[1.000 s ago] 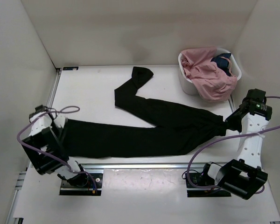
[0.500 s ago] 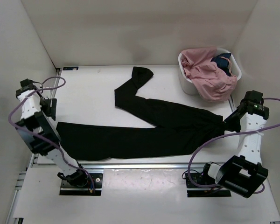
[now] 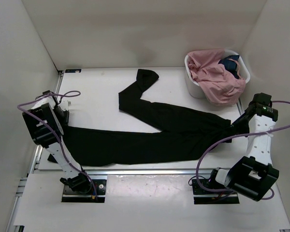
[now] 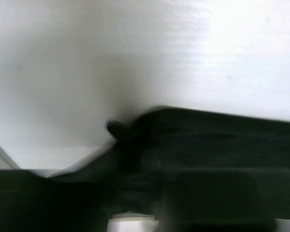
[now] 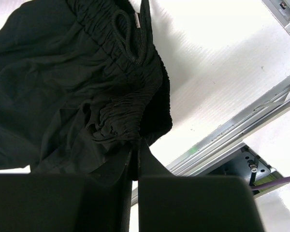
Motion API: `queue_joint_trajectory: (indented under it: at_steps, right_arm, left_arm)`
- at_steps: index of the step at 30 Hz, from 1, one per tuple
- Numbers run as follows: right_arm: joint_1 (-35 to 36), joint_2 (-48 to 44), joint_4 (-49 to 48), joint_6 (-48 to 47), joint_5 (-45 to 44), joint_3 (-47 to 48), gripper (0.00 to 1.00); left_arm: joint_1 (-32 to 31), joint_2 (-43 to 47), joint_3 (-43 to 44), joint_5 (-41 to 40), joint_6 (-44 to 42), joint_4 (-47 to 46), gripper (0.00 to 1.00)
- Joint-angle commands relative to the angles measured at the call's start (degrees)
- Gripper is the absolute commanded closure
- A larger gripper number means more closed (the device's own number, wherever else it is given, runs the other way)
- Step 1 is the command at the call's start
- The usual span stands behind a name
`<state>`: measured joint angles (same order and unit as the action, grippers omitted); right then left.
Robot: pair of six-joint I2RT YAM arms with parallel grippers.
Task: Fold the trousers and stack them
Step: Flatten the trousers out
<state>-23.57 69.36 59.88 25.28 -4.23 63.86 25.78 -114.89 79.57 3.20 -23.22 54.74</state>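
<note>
At the far right corner of the white table (image 3: 96, 96) we see a white basket (image 3: 190, 83). A pink garment (image 3: 215, 79) fills it and hangs over its near rim. A small dark blue cloth (image 3: 230, 64) lies in the far right part of the basket, touching the pink one. A metal rail (image 3: 150, 171) runs along the near edge of the table. Plain white walls (image 3: 135, 34) stand on three sides. At the far left corner we notice a small dark tag (image 3: 73, 71), too small to read.
</note>
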Motion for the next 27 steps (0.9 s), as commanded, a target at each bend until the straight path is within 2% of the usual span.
queue_joint_trajectory:
  at_steps: [1,6,11,14,16,20,27]
  right_arm:
    - [-0.2,0.8,-1.7,-0.2,-0.9,0.7,1.0]
    - [-0.2,4.4,-1.7,-0.2,-0.9,7.0,1.0]
    - [-0.2,7.9,-0.2,-0.8,0.5,18.5,1.0]
    - [-0.2,8.4,1.3,-0.8,0.5,22.8,1.0]
    - [-0.2,7.9,1.3,-0.8,-0.1,22.1,1.0]
    - [-0.2,5.9,0.7,-1.3,-0.8,16.9,1.0]
    - [-0.2,3.3,-0.6,-1.3,-0.8,10.9,1.0]
  left_arm:
    - [-0.9,-2.1,-4.2,4.6,0.3,-1.8,0.86]
    - [-0.4,1.9,4.3,2.8,-0.2,-1.2,0.86]
    - [0.1,11.1,23.5,-2.8,-0.9,-1.2,0.86]
    - [0.1,14.7,29.8,-5.5,-2.6,-0.7,0.86]
    - [0.1,16.0,29.9,-8.0,-4.8,-0.2,0.86]
    - [0.8,18.8,20.2,-11.7,-6.9,-0.2,0.86]
    - [3.6,21.1,15.5,-11.0,-7.5,-0.2,0.86]
